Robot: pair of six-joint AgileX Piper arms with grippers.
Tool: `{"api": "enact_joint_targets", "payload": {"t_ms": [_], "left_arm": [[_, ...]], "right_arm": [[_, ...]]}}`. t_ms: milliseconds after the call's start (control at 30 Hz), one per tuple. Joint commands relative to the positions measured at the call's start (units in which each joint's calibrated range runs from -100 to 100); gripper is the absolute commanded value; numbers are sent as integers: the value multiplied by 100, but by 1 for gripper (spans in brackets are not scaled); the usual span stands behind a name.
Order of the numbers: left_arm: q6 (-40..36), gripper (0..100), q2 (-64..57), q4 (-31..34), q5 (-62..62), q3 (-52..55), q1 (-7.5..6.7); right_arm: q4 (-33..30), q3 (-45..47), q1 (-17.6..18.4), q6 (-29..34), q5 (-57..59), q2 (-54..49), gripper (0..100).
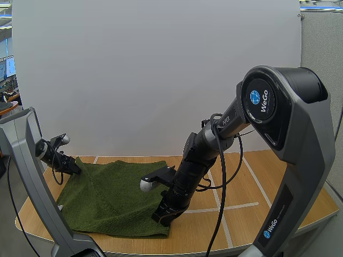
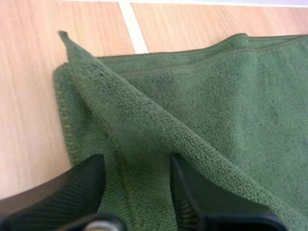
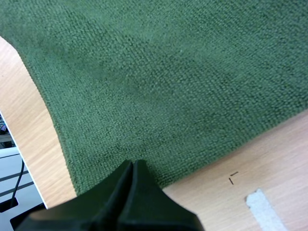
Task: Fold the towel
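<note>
Since the left fingers (image 2: 72,187) are spread wide with a raised ridge (image 2: 144,125) of the towel (image 2: 216,96) running up between them, I'd say the step in hand is grabbing that corner to start the fold. To do it well, I'd come down so both pads straddle the ridge rather than the flat layer beside it. Close low enough to catch real cloth, but not so low that the tips scrape the table (image 2: 29,96). This terry looks soft and floppy, so a shallow pinch would probably slip out on the lift.

The right fingers (image 3: 130,192) are pressed together into one dark wedge right at the towel's edge, and I can't make out any cloth between them. If the plan is a two-corner lift, my guess is that side has to open and bite the hem first, or the fold goes skewed.

The left wrist view gives you the little pointed corner tip (image 2: 62,34) poking out past the ridge, plus the doubled layer there. From above, that corner just reads as plain green cloth. What the high view adds is the layout. The towel (image 1: 118,198) lies spread on the table, with the left fingers (image 1: 68,165) at its far-left corner and the right fingers (image 1: 163,214) down at the near-right one. The right wrist view throws in a scrap of white tape (image 3: 262,211) on the wood beside the hem.
</note>
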Motion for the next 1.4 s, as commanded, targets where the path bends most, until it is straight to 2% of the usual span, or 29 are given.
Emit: {"api": "enact_joint_targets", "payload": {"t_ms": [0,167,433,767,833,900,1033,1100,1167,1367], "left_arm": [[87,67,-97,-166,32,102,-9],[85,67,-97,-153,32,106,-24],[93,67,-97,-96,32,149,-143],[98,66,-97,-85,32,149,-142],[105,62,-97,-85,32,149,-142],[105,53,-97,-79,32,149,-142],[142,27,-97,-71,32,149,-142],[142,18,-97,-71,32,149,-142],[142,1,-97,-71,32,149,-142],[177,0,-271,-68,32,-4,-95]], "right_arm": [[5,34,11,-21,87,-16,0],[5,34,11,-21,87,-16,0],[-19,34,11,-21,96,-16,0],[-19,34,11,-21,96,-16,0],[-19,34,11,-21,96,-16,0],[-19,34,11,-21,96,-16,0],[-20,34,11,-21,161,-16,0],[-30,34,11,-21,158,-16,0],[-30,34,11,-21,158,-16,0],[-30,34,11,-21,158,-16,0]]}}
